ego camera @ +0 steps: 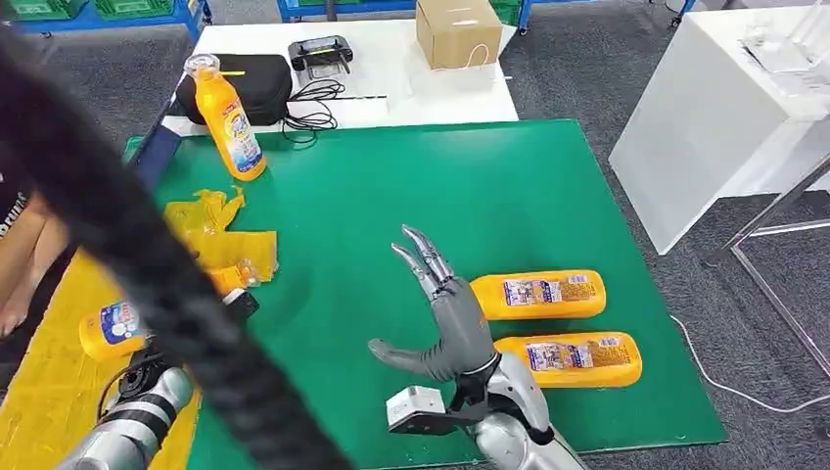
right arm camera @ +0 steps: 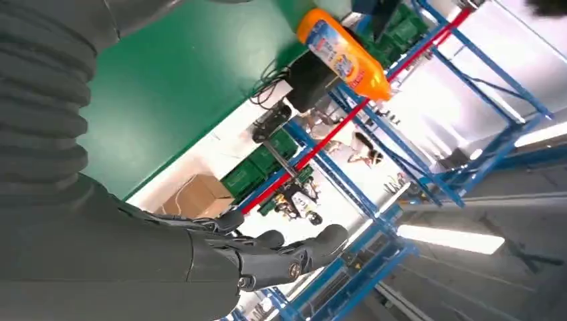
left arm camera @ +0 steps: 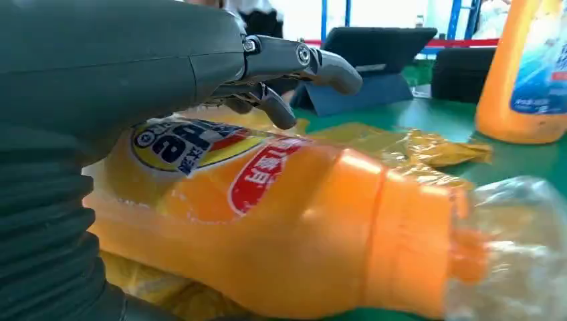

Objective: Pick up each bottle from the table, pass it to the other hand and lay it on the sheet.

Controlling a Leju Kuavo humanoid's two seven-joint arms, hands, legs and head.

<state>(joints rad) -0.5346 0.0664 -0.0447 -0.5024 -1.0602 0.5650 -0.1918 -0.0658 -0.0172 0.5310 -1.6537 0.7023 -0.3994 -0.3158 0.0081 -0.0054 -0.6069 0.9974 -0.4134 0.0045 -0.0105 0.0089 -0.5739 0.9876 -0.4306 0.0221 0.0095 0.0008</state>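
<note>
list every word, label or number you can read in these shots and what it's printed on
None reads as a whole word.
Bottle under the left hand: big blue letters on its round label, cut off by the left hand; red oval with white characters, too blurred.
Standing bottle: blue label, print too small.
Two lying bottles: white label panels, print too small.
Cardboard box: no text visible.
</note>
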